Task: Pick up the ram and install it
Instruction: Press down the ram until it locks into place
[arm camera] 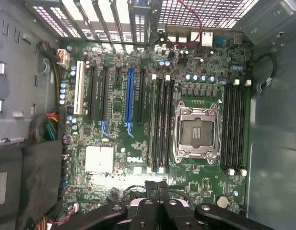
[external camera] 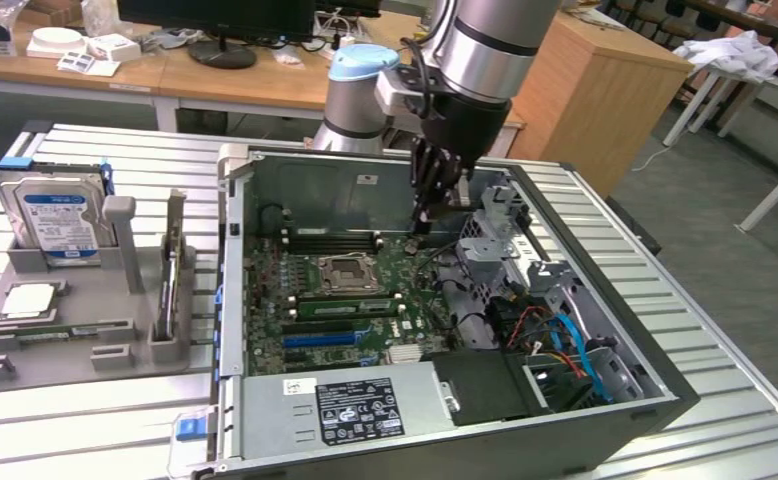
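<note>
Claw (external camera: 424,220): fingers together, holding nothing we can see, above motherboard (external camera: 296,290).
Ram (external camera: 172,275): upright in tray (external camera: 82,352), well apart from claw, toward exterior view's left.
Handling: we judge light, stiff, fragile; pinch faces mid-length.

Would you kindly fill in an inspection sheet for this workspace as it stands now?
Surface: ribbed metal table carrying an open PC case and a grey holder.
Job's things: a ram lies in the holder; one memory slot beside the CPU socket holds a ram, the others look empty.
Clutter: hard drive and CPU chip sit in the holder.
Grippers: gripper is inside the case above the motherboard, jaws shut, nothing seen held.
Cables: red, blue and black cables lie in the case on the exterior view's right.
Surroundings: desk with a monitor, wooden cabinet.
</note>
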`<state>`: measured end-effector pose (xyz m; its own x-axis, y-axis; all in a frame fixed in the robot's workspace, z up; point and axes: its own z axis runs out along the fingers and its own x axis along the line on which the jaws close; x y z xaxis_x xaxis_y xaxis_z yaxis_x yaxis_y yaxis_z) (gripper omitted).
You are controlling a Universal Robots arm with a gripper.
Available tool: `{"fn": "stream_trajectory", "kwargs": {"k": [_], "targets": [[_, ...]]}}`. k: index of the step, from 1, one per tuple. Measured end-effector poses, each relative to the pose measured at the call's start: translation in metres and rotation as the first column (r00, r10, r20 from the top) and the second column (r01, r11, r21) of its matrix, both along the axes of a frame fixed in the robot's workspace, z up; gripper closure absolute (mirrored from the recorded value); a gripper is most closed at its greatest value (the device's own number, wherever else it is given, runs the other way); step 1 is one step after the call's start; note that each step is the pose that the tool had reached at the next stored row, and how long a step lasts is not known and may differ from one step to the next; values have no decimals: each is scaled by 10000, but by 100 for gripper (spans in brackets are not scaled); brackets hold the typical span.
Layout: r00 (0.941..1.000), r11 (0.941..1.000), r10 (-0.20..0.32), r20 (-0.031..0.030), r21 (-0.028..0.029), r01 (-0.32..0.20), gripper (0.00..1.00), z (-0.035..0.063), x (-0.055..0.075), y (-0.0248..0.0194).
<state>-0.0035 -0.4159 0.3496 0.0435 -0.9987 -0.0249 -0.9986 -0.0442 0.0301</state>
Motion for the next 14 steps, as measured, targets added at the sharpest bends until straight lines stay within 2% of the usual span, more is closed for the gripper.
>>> {"fn": "stream_trajectory", "kwargs": {"k": [7,14], "targets": [[10000,10000,17,2,5,-17,89,-11,7,1],[10000,10000,16,0,11,-16,89,-133,7,0]]}}
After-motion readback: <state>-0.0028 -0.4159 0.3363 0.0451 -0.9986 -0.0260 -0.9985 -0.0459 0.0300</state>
